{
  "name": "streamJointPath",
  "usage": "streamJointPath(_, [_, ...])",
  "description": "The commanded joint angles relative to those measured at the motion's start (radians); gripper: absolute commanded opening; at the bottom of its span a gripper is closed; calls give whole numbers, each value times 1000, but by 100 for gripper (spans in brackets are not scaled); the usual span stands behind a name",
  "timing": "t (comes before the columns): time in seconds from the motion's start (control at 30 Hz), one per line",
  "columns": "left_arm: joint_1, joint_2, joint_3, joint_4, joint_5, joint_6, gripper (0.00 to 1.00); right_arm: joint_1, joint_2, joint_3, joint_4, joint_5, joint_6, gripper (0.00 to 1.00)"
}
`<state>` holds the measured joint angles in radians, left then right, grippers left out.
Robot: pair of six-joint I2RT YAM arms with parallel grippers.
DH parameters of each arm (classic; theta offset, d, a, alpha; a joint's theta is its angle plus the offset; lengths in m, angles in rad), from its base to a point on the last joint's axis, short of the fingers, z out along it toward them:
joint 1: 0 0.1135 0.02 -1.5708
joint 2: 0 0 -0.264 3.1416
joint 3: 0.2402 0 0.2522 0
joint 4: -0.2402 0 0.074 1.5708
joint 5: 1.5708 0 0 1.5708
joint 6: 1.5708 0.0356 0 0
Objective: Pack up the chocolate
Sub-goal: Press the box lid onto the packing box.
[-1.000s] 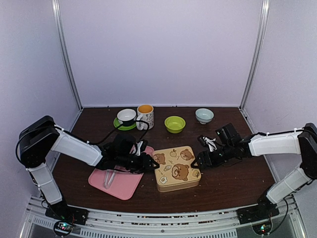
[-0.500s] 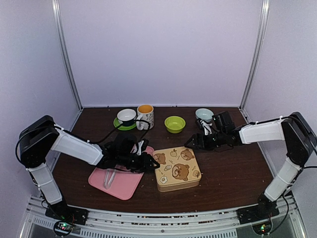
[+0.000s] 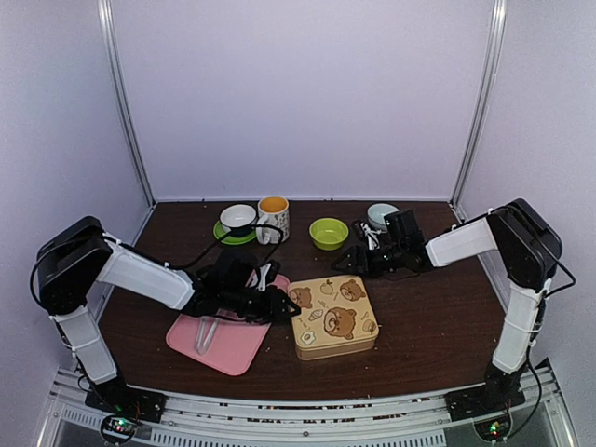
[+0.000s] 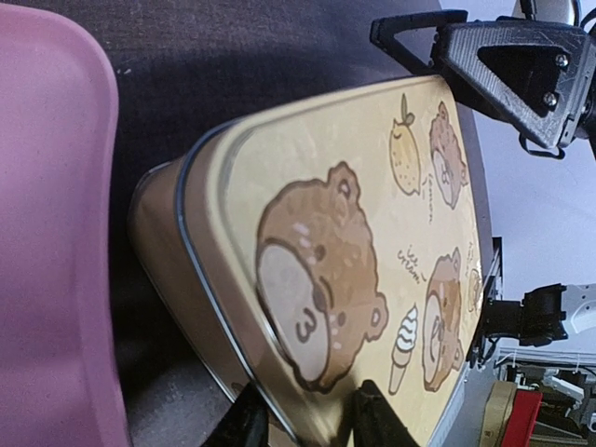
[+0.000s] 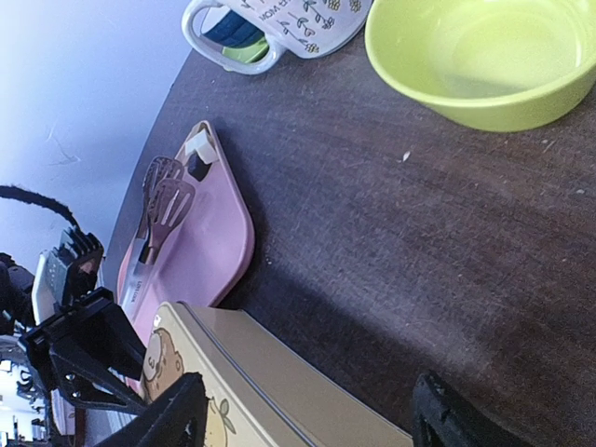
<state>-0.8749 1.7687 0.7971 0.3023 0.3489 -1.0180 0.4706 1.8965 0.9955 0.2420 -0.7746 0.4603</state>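
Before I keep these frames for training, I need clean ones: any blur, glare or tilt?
Top external: sharp and evenly lit. Left wrist: rolled sideways, pink tray blurred up close, tin sharper. Right wrist: tilted, wall washed out upper left, green bowl crisp with mild sheen.

Tabletop (image 3: pixel 438 326), dark wood. Lidded gold tin (image 3: pixel 332 315) with bear print sits near the front edge, about centre. Pink tray (image 3: pixel 228 343) lies just left of it and carries tongs (image 3: pixel 207 332). Along the back edge, left to right: cup (image 3: pixel 238 218) on green saucer (image 3: pixel 223 235), mug (image 3: pixel 274 218), green bowl (image 3: pixel 329 232), pale bowl (image 3: pixel 380 214).
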Motion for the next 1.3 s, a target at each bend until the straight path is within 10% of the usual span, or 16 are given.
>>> streamJointPath(0.0, [25, 52, 8, -66, -36, 40, 33, -5, 11, -16, 62, -88, 34, 70])
streamJointPath(0.53, [65, 80, 96, -156, -24, 119, 33, -9, -152, -342, 274, -112, 163, 50])
streamJointPath(1.27, [65, 117, 116, -159, -25, 124, 32, -18, 33, -519, 625, -36, 326, 22])
